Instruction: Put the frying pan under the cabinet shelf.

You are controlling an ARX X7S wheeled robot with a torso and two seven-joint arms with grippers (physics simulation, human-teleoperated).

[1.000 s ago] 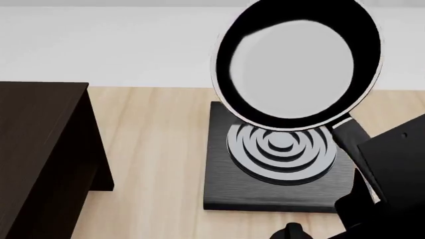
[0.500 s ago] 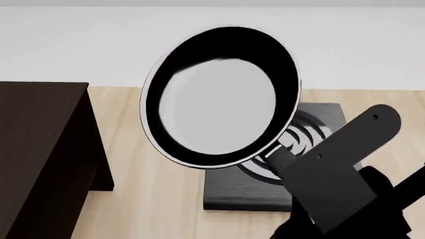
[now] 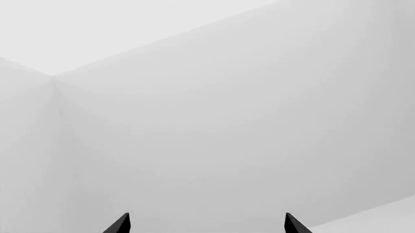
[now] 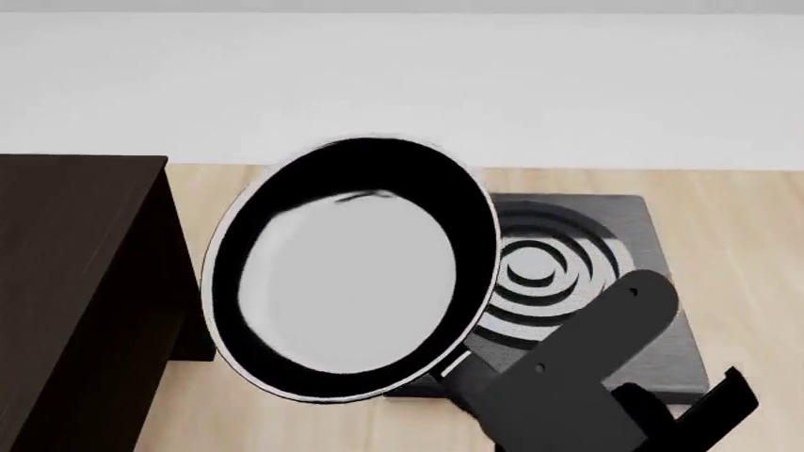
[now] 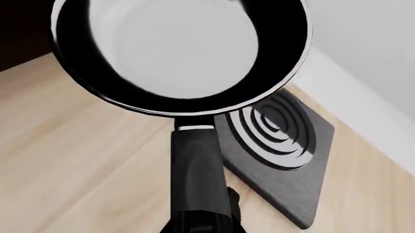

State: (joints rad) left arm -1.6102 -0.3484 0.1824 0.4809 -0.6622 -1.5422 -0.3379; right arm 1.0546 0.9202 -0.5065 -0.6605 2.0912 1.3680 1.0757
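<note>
The frying pan [image 4: 349,268] is held aloft above the wooden counter [image 4: 314,235], its glossy grey inside tilted toward the head camera. Its long black handle [image 5: 198,165] is clenched in the jaws of the right gripper [image 4: 553,395], seen at the near right of the pan. The pan hangs between the cabinet shelf [image 4: 75,282] and the square black plate [image 4: 590,273] with concentric rings; in the head view its rim overlaps the plate's left edge, and it sits just beside the cabinet's dark side panel without touching it. The plate lies flat on the counter, to the right of the pan. From the right wrist camera, the pan's round bowl [image 5: 178,51] is seen beyond the gripped handle, with the plate [image 5: 279,141] on the counter beneath and beside it. The left gripper [image 3: 206,224] is pointed at bare pale walls, well away from the pan; only its two dark fingertips [image 3: 120,224] are shown, spread apart and holding nothing.
</note>
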